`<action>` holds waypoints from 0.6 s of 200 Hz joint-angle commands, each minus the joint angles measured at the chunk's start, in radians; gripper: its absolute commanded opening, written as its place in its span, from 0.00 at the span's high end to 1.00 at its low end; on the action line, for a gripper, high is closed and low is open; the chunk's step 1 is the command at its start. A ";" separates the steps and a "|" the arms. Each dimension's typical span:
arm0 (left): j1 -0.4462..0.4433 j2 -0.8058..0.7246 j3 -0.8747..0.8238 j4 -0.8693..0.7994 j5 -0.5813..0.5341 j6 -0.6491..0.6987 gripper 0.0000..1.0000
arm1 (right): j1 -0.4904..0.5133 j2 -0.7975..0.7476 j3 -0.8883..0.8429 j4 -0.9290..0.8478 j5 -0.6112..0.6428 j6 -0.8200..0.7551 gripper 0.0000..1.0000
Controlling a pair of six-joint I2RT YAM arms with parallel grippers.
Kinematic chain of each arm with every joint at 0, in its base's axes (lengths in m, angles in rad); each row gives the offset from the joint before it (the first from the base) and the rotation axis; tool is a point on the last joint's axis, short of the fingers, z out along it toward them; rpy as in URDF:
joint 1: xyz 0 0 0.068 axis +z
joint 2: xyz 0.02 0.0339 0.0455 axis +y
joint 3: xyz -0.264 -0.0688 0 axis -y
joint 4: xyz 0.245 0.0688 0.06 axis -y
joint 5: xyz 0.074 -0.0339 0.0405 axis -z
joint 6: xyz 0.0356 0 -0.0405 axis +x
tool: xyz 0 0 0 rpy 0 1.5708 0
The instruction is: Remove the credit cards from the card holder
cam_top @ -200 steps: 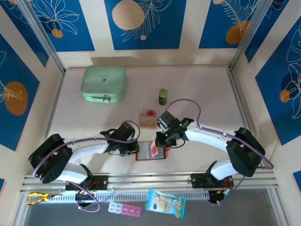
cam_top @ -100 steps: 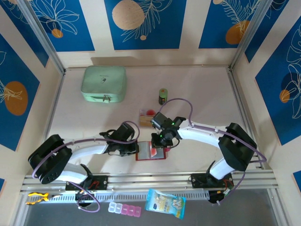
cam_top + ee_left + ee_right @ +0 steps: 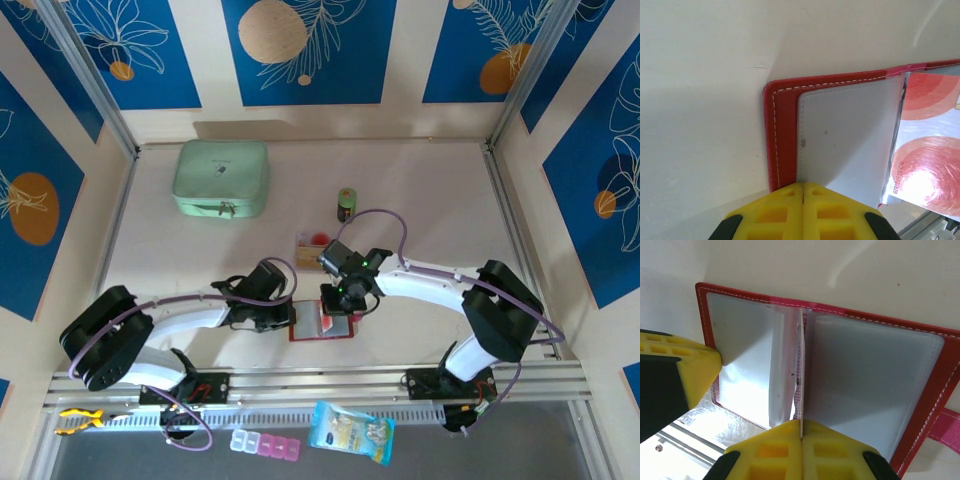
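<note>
Right gripper (image 3: 801, 432) pinches a thin leaf (image 3: 801, 355) standing on edge at the spine of the open card holder (image 3: 782, 130), its long axis running straight up-frame from the fingertips; card or sleeve, can't tell. Left gripper (image 3: 803, 192) clamps the holder's left page. A small tan box with a red item in it sits just above.

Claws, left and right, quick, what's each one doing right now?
Left claw: shut on a clear plastic sleeve of the dark-red leather-like card holder.
Right claw: shut on a thin upright sheet at its middle.
</note>
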 commanded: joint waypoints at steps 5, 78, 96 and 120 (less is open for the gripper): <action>0.006 -0.004 -0.021 -0.048 0.000 -0.004 1.00 | 0.005 -0.049 0.025 -0.048 0.027 0.008 0.95; 0.006 -0.029 0.023 -0.104 -0.019 0.019 0.96 | 0.032 -0.074 0.097 -0.138 0.048 -0.349 0.93; 0.006 -0.027 0.029 -0.105 -0.019 0.020 0.93 | 0.040 -0.062 0.114 -0.163 0.075 -0.514 0.94; 0.005 -0.015 0.044 -0.110 -0.012 0.029 0.93 | 0.060 -0.038 0.116 -0.187 0.108 -0.761 0.96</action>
